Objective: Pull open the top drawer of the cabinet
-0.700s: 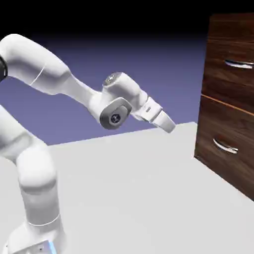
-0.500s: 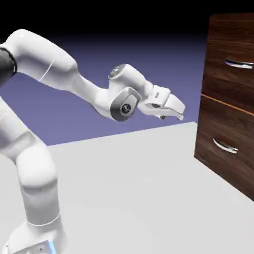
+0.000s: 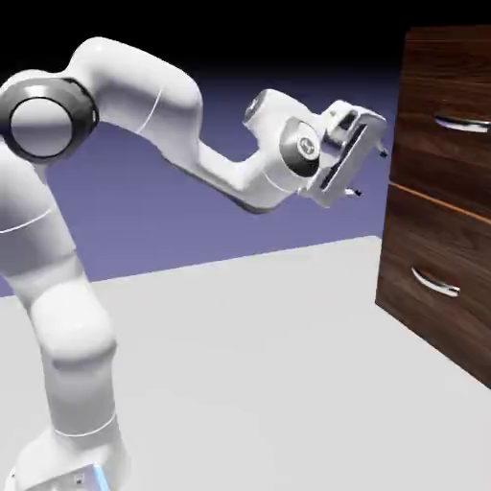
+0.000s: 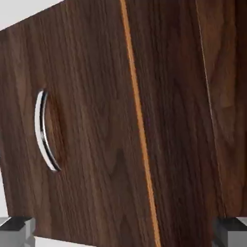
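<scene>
1. The end effector (image 3: 369, 173) is spread wide, with nothing between its fingers.
2. The top drawer (image 3: 432, 158) is shut, ahead of the end effector and apart from it; its handle (image 3: 462, 125) sits ahead and higher.
3. The hand view shows only the lower handle (image 4: 43, 130), so a low approach could catch the wrong drawer.
4. Tilted fingers might strike the front or slip off the bar.

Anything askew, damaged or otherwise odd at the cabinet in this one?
Nothing stands out. Both silver handles, upper and lower, are attached, and the drawer fronts look closed and unmarked. The cabinet appears slanted in the hand view only because that camera is rolled.
</scene>
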### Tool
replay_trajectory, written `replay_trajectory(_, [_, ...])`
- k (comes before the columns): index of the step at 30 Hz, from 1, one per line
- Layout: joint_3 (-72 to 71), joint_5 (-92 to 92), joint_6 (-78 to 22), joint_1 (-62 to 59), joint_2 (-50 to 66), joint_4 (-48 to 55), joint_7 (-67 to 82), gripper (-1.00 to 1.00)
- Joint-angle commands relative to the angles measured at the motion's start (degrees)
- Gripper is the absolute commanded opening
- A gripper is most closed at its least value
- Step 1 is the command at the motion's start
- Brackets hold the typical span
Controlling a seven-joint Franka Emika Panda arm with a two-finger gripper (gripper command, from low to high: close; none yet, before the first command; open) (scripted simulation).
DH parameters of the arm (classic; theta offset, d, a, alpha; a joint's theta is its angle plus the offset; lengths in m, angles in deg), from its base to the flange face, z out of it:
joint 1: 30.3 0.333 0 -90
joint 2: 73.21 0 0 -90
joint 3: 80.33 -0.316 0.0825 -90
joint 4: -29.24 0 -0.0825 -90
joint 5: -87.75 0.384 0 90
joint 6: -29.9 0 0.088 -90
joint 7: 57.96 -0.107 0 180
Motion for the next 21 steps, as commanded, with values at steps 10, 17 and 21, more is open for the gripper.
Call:
replay_trajectory(10, [4.34,-24.92,1.11,3.78,9.66,15.70,17.26,0.00])
replay_trajectory(17, [7.37,-42.36,1.88,6.43,16.42,26.68,29.33,0.00])
replay_trajectory(21, [9.11,-52.33,2.32,7.95,20.29,32.96,36.24,0.00])
